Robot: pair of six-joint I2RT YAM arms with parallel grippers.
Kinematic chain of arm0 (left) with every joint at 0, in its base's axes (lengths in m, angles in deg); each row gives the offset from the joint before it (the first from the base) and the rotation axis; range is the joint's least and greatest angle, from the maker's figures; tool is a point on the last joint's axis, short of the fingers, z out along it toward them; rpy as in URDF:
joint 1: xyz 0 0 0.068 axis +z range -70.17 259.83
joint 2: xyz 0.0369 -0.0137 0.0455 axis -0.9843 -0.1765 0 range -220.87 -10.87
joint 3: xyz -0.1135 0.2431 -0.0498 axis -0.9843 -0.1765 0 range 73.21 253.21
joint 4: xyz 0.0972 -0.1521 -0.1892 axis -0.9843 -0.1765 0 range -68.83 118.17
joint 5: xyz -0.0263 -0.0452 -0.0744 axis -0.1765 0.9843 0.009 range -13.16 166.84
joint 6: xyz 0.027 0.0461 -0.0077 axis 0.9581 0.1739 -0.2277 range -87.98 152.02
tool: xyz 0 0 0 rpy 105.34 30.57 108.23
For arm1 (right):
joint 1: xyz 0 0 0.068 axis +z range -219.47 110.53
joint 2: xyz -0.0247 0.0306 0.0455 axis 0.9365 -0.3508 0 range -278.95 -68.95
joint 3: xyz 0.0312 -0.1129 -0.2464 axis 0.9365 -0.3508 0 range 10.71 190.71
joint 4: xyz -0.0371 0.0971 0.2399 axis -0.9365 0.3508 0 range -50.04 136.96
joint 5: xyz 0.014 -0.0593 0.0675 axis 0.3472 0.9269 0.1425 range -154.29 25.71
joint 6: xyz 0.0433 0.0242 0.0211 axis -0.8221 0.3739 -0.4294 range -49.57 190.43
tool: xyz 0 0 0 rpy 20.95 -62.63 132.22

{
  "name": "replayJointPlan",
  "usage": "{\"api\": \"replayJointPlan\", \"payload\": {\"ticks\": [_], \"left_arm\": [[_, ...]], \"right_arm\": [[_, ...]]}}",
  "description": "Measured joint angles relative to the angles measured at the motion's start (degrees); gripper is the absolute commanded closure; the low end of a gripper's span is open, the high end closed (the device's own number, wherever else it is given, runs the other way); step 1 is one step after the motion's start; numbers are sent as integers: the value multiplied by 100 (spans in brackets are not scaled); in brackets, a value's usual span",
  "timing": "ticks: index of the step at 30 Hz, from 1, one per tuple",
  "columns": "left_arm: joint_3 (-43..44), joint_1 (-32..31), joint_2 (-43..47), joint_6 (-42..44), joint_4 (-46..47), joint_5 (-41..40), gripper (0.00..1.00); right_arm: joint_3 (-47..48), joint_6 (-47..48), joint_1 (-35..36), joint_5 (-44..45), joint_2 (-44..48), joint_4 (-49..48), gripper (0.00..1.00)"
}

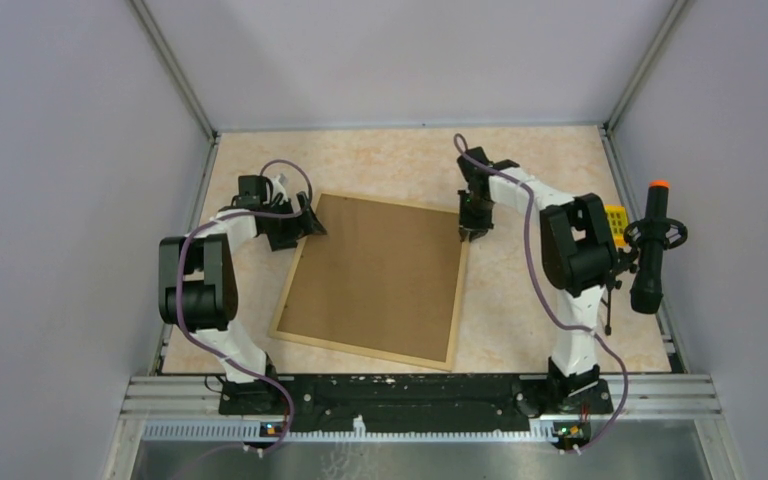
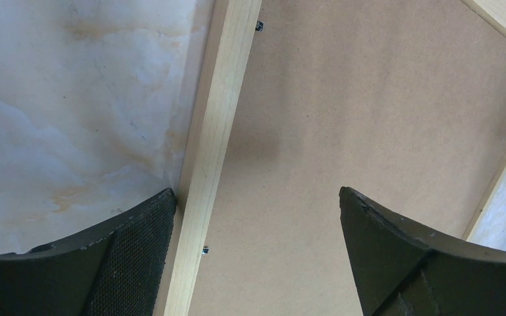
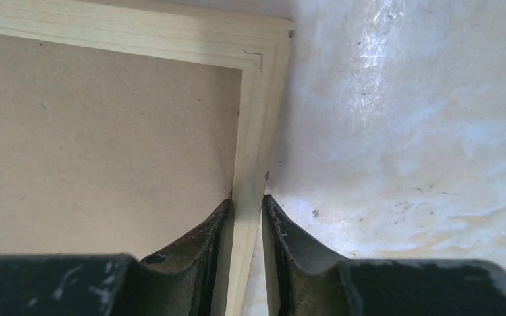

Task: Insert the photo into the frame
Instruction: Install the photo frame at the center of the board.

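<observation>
Photo: not showing in any view; whether it is lying under the board cannot be told.
Frame: the frame (image 1: 289, 292) is lying flat and back-up in the middle of the table (image 1: 400, 160), turned a little askew.
Backing board: the brown backing board (image 1: 380, 275) is filling the opening, with small metal tabs (image 2: 205, 250) sitting along the inner edge of the rail.
Handling: the thin wood rails are likely making it light and stiff, though wide enough to twist if lifted by one corner. The best hold is probably across a rail, on its inner and outer faces.
Right hand: the right hand (image 3: 247, 201) is pinching the right rail just short of the far corner, nearly closed, with a finger on each face.
Left hand: the left hand (image 2: 255, 193) is gaping wide and holding nothing, straddling the left rail, one finger over the table and the other over the board.
</observation>
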Motion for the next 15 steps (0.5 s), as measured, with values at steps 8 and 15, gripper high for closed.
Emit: {"api": "replayJointPlan", "payload": {"ticks": [8,15], "left_arm": [[-28,0,11,0,37,7,4],[-85,0,63,-2,101,0,1]], "right_arm": [[938,151,831,1740,-573,960,66],[1213,315,761,1449,-629,1198,38]]}}
